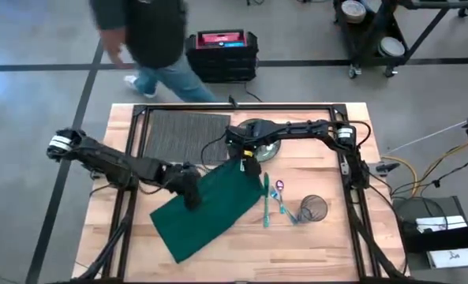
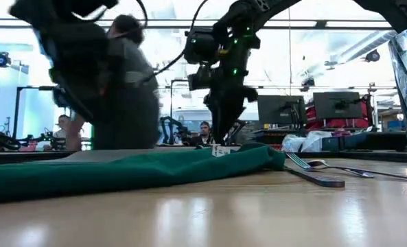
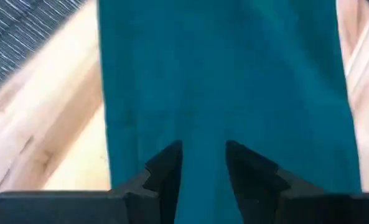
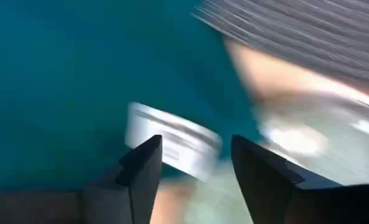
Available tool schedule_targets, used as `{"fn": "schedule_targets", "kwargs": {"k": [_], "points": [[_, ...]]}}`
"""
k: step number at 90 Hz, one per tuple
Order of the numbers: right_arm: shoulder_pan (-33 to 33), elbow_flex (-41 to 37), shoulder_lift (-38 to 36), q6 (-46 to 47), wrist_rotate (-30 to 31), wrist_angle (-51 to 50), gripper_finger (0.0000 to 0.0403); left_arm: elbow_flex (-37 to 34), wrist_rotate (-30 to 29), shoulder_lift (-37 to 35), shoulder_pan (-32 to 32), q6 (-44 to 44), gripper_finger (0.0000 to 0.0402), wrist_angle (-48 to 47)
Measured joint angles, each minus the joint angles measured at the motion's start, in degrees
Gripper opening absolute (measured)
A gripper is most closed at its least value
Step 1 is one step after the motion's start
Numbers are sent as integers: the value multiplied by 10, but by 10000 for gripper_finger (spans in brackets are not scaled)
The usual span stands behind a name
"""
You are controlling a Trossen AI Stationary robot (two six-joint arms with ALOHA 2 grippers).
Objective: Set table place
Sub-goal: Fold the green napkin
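A dark green napkin (image 1: pixel 206 207) lies spread aslant on the table (image 1: pixel 312 252), its far corner carrying a white label (image 4: pixel 172 146). My left gripper (image 1: pixel 190 193) stands open low over the napkin's left edge, with green cloth (image 3: pixel 234 74) showing in the gap between its fingers. My right gripper (image 1: pixel 245 160) points down, open, at the labelled far corner (image 2: pixel 220 149). The place, a dark grey ribbed mat (image 1: pixel 185 134), lies flat at the far left. A plate (image 1: pixel 263 143) rests beside the mat, partly under the right arm. My left gripper: its fingers (image 3: pixel 165 171) stand over the napkin, and I cannot tell whether they touch it. My right gripper: its fingers (image 4: pixel 144 168) come from above on either side of the white label at the napkin's far corner. Touch cannot be told.
Cutlery (image 1: pixel 271 197) lies right of the napkin, and a dark wire cup (image 1: pixel 314 209) sits farther right. A person (image 1: pixel 143 35) walks past the table's far side, near a black crate (image 1: pixel 222 51). Bare wood shows along the near edge.
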Motion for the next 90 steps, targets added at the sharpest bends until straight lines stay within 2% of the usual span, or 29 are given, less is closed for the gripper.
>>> {"fn": "schedule_targets", "kwargs": {"k": [4,22,47,60,67,83,90], "points": [[2,-12,1,1,-23,25,190,-7,-10,7,-3,-4,113,18],[6,-31,27,11,-19,75,180,-23,-56,55,0,-6,113,41],[7,-33,36,24,-21,76,156,-25,-62,122,15,15,113,70],[7,-33,36,24,-21,77,145,-24,-65,134,18,22,112,88],[7,-33,36,25,-21,75,138,-24,-65,132,18,22,96,86],[7,-33,36,25,-21,73,122,-24,-61,125,19,25,15,79],[7,-33,36,25,-21,72,114,-25,-59,119,19,21,9,76]]}}
